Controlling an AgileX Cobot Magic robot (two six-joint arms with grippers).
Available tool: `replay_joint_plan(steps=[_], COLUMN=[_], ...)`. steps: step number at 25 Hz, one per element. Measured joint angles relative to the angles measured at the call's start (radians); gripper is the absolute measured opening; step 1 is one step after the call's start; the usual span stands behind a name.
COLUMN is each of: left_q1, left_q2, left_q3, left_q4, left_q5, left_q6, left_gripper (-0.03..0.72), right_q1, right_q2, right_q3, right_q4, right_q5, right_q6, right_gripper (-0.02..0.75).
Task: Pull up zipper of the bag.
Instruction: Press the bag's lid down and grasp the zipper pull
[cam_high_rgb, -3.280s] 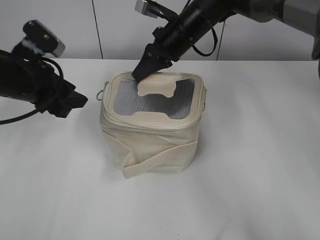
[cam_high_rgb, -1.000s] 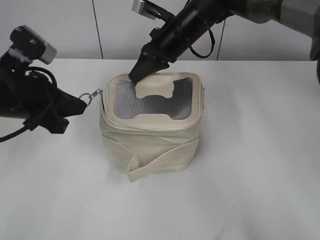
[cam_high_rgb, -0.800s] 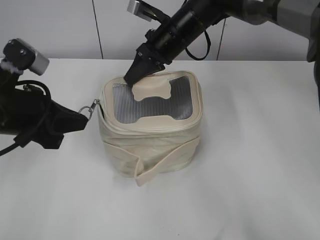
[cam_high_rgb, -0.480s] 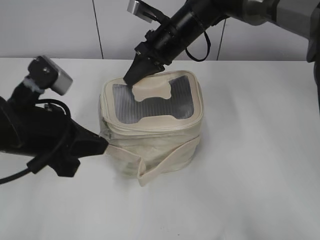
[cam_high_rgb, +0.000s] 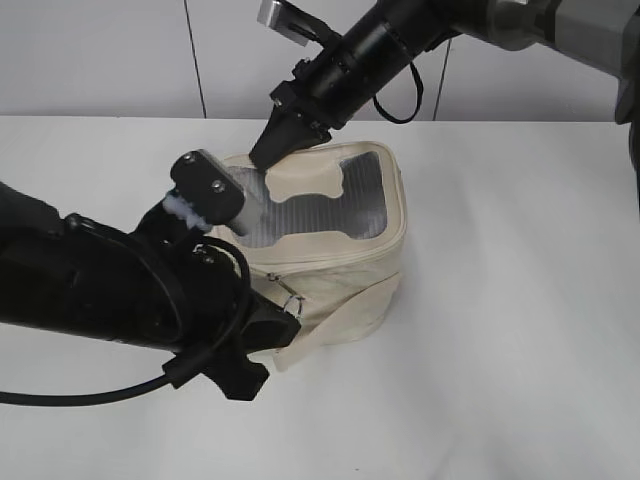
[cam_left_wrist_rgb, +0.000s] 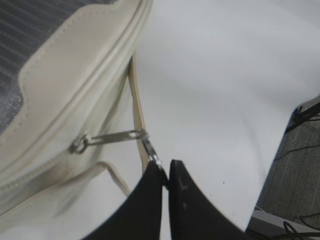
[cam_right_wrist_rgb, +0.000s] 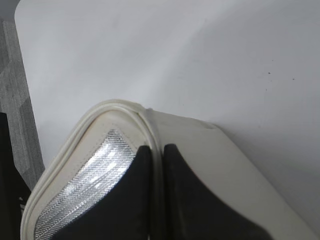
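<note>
Left tool (cam_left_wrist_rgb: 165, 176) swung to bag (cam_high_rgb: 340, 260) front, pinching zipper pull (cam_left_wrist_rgb: 150, 150).

The bag (cam_high_rgb: 330, 255) is cream cloth, matt and softly creased, with a smooth, thicker piped rim along its lid. Its top panel (cam_high_rgb: 340, 205) is grey ribbed mesh with a faint silvery sheen. The zipper pull (cam_left_wrist_rgb: 112, 138) is thin bright metal, glossy, linked to a small metal ring at 9 o'clock. The left gripper (cam_left_wrist_rgb: 166, 182) and right gripper (cam_right_wrist_rgb: 155, 200) look like matt black plastic. The table (cam_high_rgb: 500, 330) is smooth, matt white.
</note>
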Motion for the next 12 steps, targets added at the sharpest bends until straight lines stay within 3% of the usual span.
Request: replay_joint_plan(steps=[12], left_q1=[-0.006], left_q2=[0.116], left_q3=[-0.105], left_q4=[0.0], left_q5=[0.03], left_q6=[-0.025], left_gripper=[-0.004], right_q1=[-0.006], right_q2=[0.0], right_q3=[0.0], right_q4=[-0.001], right_q5=[0.0], right_q6=[0.005], right_gripper=[0.043])
